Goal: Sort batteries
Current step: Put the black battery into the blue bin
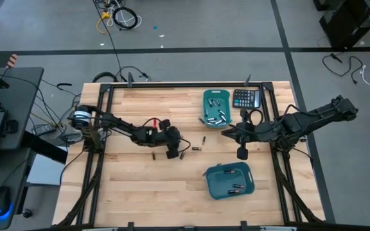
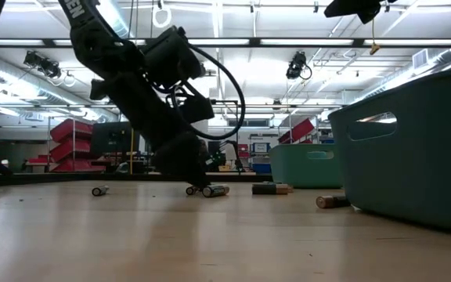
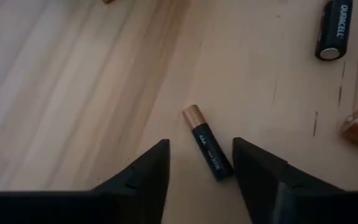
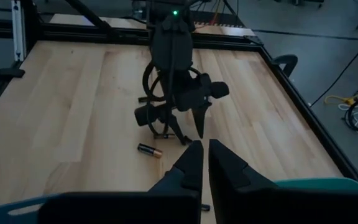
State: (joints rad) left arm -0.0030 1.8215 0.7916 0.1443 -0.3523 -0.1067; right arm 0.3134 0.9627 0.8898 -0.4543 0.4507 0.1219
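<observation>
My left gripper [image 3: 199, 154] is low over the table's middle [image 1: 174, 153], open. Its fingers stand on either side of a black and copper AAA battery [image 3: 207, 143] that lies flat on the wood; I see no touch. More loose batteries lie nearby [image 1: 196, 148] [image 1: 153, 156] [image 3: 330, 31]. In the low view the left gripper [image 2: 198, 185] reaches the tabletop beside a battery [image 2: 214, 189]. My right gripper [image 4: 202, 150] hovers shut and empty to the right [image 1: 241, 153], between the two teal bins.
A far teal bin [image 1: 216, 108] holds several batteries, and a black calculator [image 1: 246, 98] lies next to it. The near bin holds a few cells [image 1: 236, 188]. Black frame rails [image 1: 105, 128] run along the table's sides. Bare wood spreads toward the near left edge [image 1: 133, 192].
</observation>
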